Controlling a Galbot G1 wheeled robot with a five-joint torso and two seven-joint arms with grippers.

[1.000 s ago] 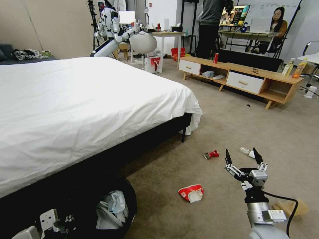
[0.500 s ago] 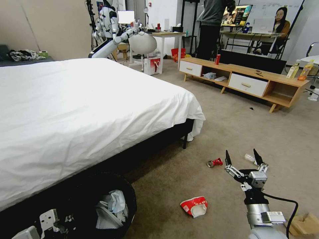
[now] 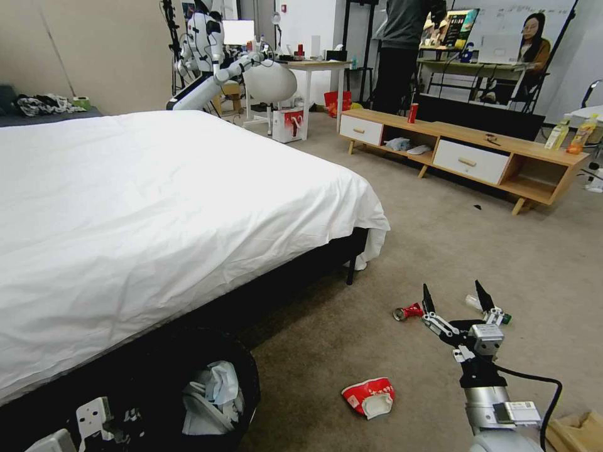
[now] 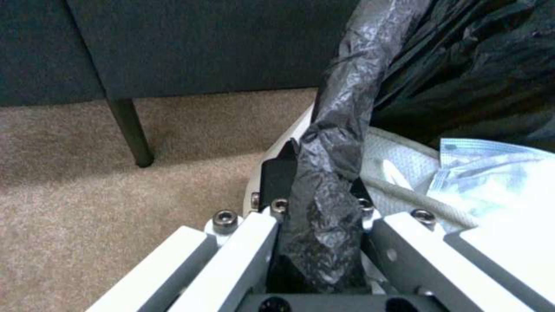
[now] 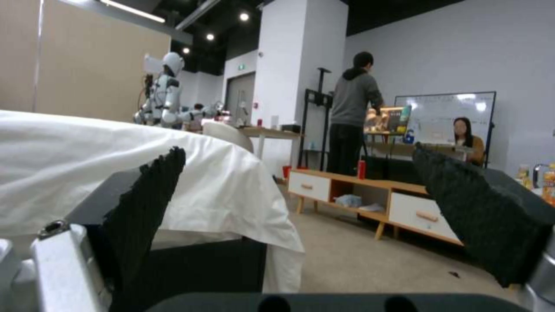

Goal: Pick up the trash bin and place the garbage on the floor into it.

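Note:
The trash bin (image 3: 242, 376), lined with a black bag and holding a pale blue face mask and a grey-white fabric item, hangs at the lower left by the bed. My left gripper (image 4: 321, 173) is shut on its bag-covered rim (image 4: 341, 130); its white body (image 3: 94, 417) shows beside the bin. My right gripper (image 3: 455, 298) is open above the carpet, its black fingers (image 5: 150, 195) spread wide. Just beyond its left fingertip lies a crushed red can (image 3: 408, 311). A clear green-capped bottle (image 3: 487, 306) lies behind its right fingertip. A flattened red-and-white packet (image 3: 370, 395) lies nearer me, and a tan paper bag (image 3: 578, 430) is at the lower right.
A white-sheeted bed (image 3: 157, 201) on a dark frame fills the left. A low wooden cabinet (image 3: 465, 154) with an upright red can (image 3: 412, 113) stands across the carpet. Drink bottles (image 3: 568, 135), another robot (image 3: 207, 56) and desks are farther back. Open carpet lies between bed and cabinet.
The whole picture has shifted, so the camera has moved. The red can and the bottle now sit closer to my open right gripper's fingertips. The left gripper still holds the bin.

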